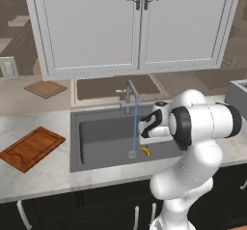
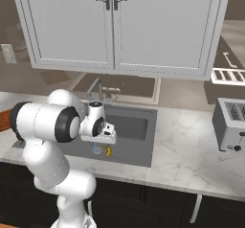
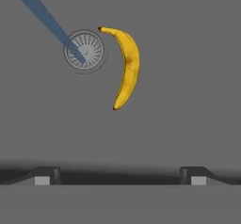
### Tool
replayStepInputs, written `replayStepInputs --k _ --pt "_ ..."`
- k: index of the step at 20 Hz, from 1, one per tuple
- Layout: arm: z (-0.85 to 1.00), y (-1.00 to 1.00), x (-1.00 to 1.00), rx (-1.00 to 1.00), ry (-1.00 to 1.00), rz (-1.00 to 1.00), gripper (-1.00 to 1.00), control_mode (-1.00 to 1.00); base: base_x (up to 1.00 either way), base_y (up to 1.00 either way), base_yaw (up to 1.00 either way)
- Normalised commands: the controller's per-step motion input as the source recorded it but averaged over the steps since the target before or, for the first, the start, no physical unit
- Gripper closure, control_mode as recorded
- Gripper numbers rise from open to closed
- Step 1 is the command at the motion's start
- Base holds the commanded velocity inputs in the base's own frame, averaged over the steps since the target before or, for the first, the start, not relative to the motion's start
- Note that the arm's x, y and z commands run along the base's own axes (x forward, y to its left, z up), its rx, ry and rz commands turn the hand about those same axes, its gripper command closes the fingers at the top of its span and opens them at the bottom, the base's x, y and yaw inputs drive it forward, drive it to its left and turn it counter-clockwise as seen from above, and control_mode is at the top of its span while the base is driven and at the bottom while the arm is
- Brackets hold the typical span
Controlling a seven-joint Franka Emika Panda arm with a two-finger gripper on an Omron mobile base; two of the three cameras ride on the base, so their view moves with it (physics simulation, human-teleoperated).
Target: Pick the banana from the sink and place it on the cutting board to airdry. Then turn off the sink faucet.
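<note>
The small yellow banana (image 3: 127, 68) lies flat on the floor of the dark grey sink (image 1: 96, 137), right beside the round metal drain (image 3: 84, 51). My gripper (image 3: 120, 176) hangs over the basin above the banana, open, with nothing between its fingers. From the base views the hand (image 1: 150, 136) hovers just above the banana (image 1: 144, 150). A thin blue stream of water (image 1: 134, 127) runs from the sink faucet (image 1: 129, 96) down onto the drain. The reddish-brown cutting board (image 1: 33, 148) lies on the counter left of the sink.
A smaller pale tan reflection of the cutting board (image 1: 46, 88) shows further back on the left. A grey toaster (image 2: 231, 125) stands on the counter right of the sink. White wall cabinets (image 1: 135, 26) hang above the faucet. The counter's front edge runs just below the sink.
</note>
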Motion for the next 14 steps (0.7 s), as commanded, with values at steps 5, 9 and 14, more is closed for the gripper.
replayStepInputs --k 5,9,14 --pt "-0.20 -0.02 0.05 0.00 0.01 0.00 -1.00 -1.00 0.00 0.00 0.00" --pt "-0.19 -0.04 0.02 0.01 0.00 0.00 -1.00 -1.00 0.00 0.00 0.00" --pt "-0.19 -0.03 0.01 0.01 0.01 0.00 -1.00 -1.00 0.00 0.00 0.00"
